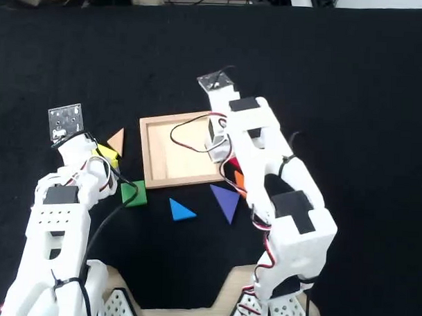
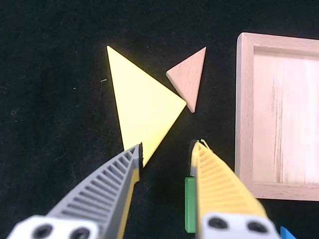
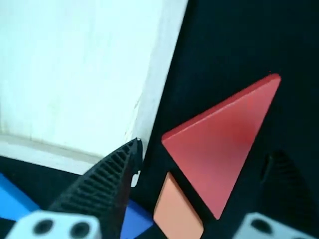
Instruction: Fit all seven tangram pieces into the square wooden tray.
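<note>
Nearest the lens, two white arms stand at the near edge of the black tabletop point(image 1: 352, 80). The left arm point(image 1: 56, 222) leans over the left group of pieces, and its hand point(image 2: 167, 149) hangs spread and empty. The grey finger's tip sits over the sharp corner of the yellow triangle point(image 2: 142, 102), and the yellow finger is over bare cloth beside it. The yellow triangle lies flat, and just beside it is the small wood triangle point(image 2: 189, 77). Their corners meet or nearly meet; I cannot tell which. Under the yellow finger shows an edge of the green piece point(image 1: 133, 193), which lies off the tray's near left corner. The square tray point(image 1: 146, 156) sits mid-tabletop with its floor showing bare wood, and all seven pieces lie outside it on the cloth. In front of the tray lies the blue triangle point(image 1: 181, 210), then the purple triangle point(image 1: 225, 200) close to it, the two apart from each other. The right arm point(image 1: 292, 223) stretches across the tray's right side. Its hand point(image 3: 204, 154) is spread wide, with one black finger by the tray's wall and the other beyond the red triangle point(image 3: 219, 144), so the triangle lies between them on the cloth. Whether either finger touches it cannot be told. The red triangle lies just outside the tray's right wall, and the orange piece point(image 3: 177, 209) lies close to its near edge.
</note>
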